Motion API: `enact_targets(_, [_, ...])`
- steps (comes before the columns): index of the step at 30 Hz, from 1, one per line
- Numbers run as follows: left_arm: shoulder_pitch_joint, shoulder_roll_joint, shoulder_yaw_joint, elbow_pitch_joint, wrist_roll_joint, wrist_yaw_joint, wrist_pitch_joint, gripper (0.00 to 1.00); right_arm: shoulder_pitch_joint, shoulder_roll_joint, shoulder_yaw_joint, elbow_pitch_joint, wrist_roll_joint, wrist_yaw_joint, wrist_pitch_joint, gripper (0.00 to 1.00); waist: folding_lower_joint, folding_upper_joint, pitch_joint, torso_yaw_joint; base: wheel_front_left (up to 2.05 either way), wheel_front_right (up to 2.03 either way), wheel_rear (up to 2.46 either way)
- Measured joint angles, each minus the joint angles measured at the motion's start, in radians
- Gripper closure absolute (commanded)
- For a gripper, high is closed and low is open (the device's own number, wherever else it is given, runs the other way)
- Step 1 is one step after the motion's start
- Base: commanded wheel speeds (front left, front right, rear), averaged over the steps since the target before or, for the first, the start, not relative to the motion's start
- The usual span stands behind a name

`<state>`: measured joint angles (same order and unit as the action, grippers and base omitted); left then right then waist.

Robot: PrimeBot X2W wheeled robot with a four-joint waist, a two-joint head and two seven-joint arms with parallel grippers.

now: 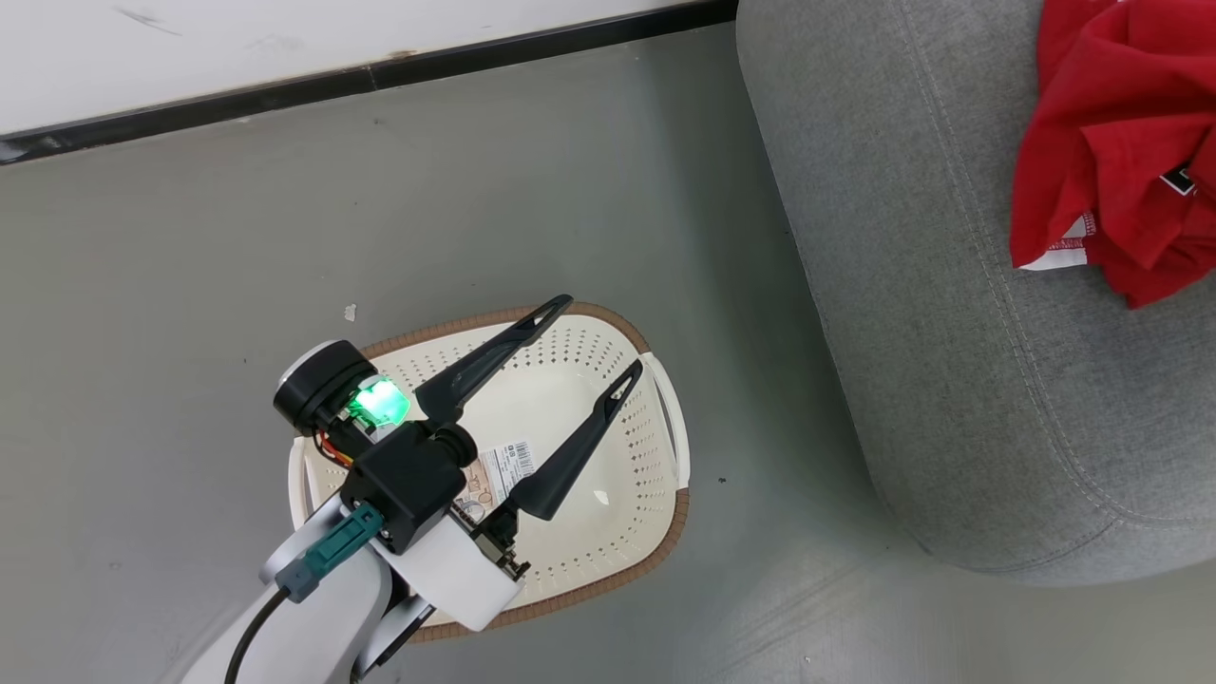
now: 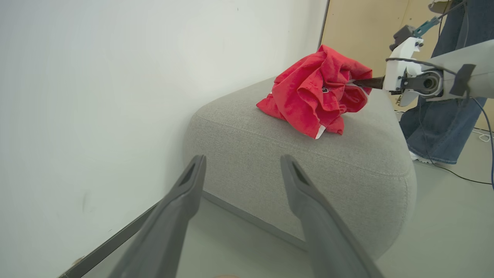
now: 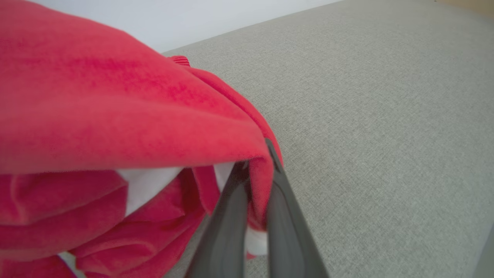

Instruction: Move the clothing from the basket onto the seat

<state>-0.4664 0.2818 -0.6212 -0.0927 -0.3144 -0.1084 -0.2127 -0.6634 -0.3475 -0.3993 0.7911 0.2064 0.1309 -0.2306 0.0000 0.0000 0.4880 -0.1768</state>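
**Basket emptied, red bundle pinched over the sofa**

The left gripper hung above the laundry basket with its fingers released and spread wide, nothing between them. Beneath the fingers lay the basket's cream floor with its label sticker and no red fabric. That arm was probably parked there idle, out of the other arm's way.

Right of those fingers, well apart from the basket, stood the grey sofa. The red clothing sat bunched on its top surface.

The left wrist view showed the right gripper reaching in level from the far side, its tips buried in the bundle's upper edge. A person's leg in jeans stood behind that arm.

In the right wrist view the fingers were clenched on a fold of red cloth with white trim. The bulk draped to the left of the fingers, and bare sofa weave lay to their right and beyond. Pinching an edge fold probably let the cloth be laid down rather than dropped. With the bundle's underside resting on the cushion, letting go looked like the step in hand.
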Motion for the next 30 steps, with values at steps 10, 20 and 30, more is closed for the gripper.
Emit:
enact_targets(10, [-0.004, -0.001, 0.002, 0.010, -0.001, 0.000, -0.009, 0.00, 0.028, 0.006, 0.067, -0.034, 0.011, 0.000, -0.008, 0.00, 0.0000, 0.0000, -0.007, -0.018, 0.00, 0.00, 0.00])
enact_targets(20, [-0.011, 0.000, 0.011, 0.023, -0.002, 0.000, -0.015, 0.00, 0.106, 0.005, 0.155, -0.115, 0.050, 0.000, -0.010, 0.00, 0.0000, 0.0000, -0.022, -0.056, 0.00, 0.00, 0.00])
enact_targets(30, [-0.010, 0.006, 0.043, 0.043, -0.011, 0.002, -0.025, 0.00, 0.197, -0.008, 0.190, -0.261, 0.079, 0.000, -0.017, 0.00, 0.0000, 0.0000, -0.061, -0.101, 0.00, 0.00, 0.00])
